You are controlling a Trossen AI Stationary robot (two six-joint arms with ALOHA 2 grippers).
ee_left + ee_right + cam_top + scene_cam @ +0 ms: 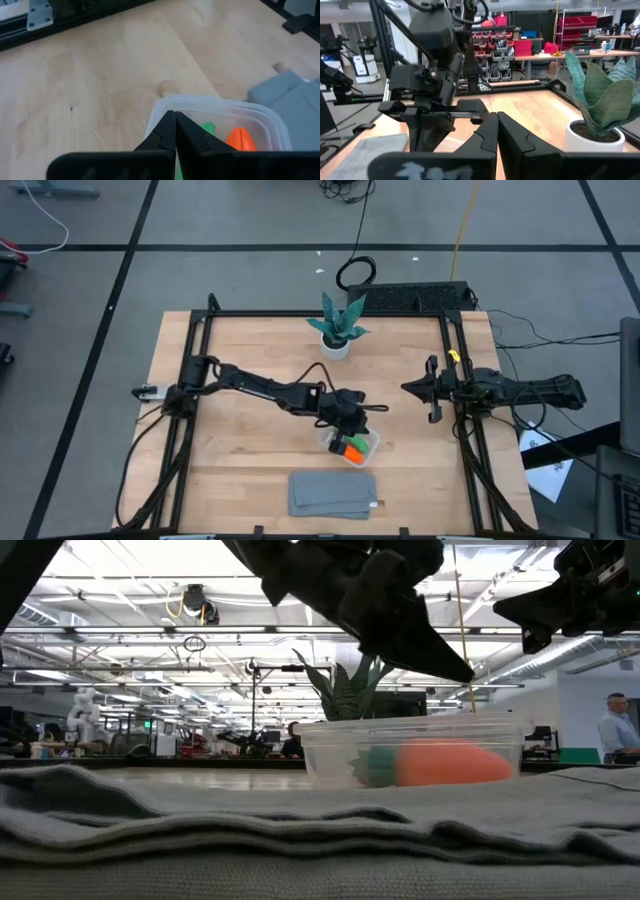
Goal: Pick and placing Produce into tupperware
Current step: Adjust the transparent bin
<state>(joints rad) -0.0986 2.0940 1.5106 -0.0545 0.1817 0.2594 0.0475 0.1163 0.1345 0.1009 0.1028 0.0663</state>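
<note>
The clear tupperware point(350, 446) stands on the wooden table, just beyond the grey cloth. The orange carrot-like piece point(241, 139) and the green piece point(207, 129) lie inside it. In the low view the carrot point(440, 762) shows through the wall. The small reddish berry does not show plainly. My left gripper point(175, 116) is shut and empty, and it hovers over the box's far-left rim point(165, 102). In the low view its tip point(465, 674) is above the rim. My right gripper point(406, 388) is shut and empty, held off the table at the right.
A teal leafy plant in a white pot point(338, 330) stands at the table's far middle. A flat grey folded cloth point(333, 494) lies at the near edge, just in front of the box. Bare wood point(250, 450) lies to the left of the box.
</note>
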